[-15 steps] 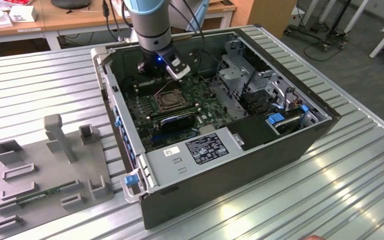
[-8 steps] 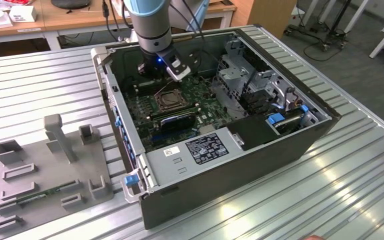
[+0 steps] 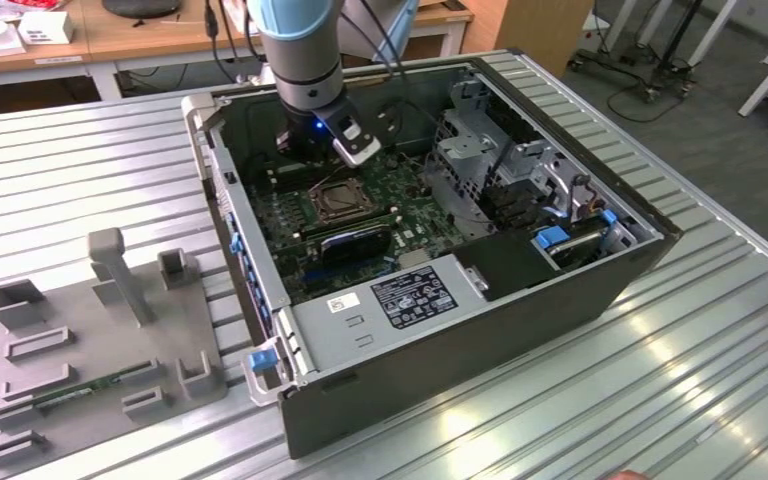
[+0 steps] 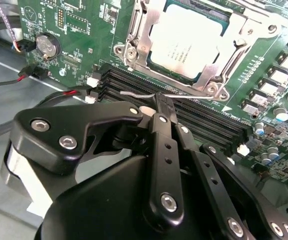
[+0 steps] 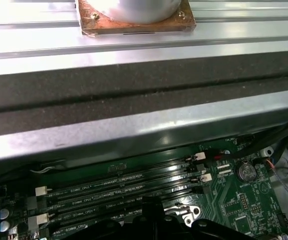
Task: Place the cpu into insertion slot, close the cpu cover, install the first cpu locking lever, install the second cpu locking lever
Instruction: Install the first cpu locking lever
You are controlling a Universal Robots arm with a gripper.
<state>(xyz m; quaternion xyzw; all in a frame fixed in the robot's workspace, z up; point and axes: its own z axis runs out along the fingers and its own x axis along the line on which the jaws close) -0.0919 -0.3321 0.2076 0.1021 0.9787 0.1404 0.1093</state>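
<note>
cpu [image 4: 191,40]: seated in the insertion slot [image 3: 335,201].
cpu cover [image 4: 140,27]: down around the chip.
fingers [image 4: 164,108]: pressed together, tip touching a wire locking lever [image 4: 134,93].
left to do: both levers, apparently not latched yet.

The gripper [image 4: 161,102], its black fingers drawn together, meets the thin wire locking lever [image 4: 139,94] lying just beside the black memory slots [image 4: 208,117], with the cpu [image 4: 191,42] flat beyond them, framed by the lowered cpu cover [image 4: 135,35] on the green motherboard [image 4: 84,25].
</note>
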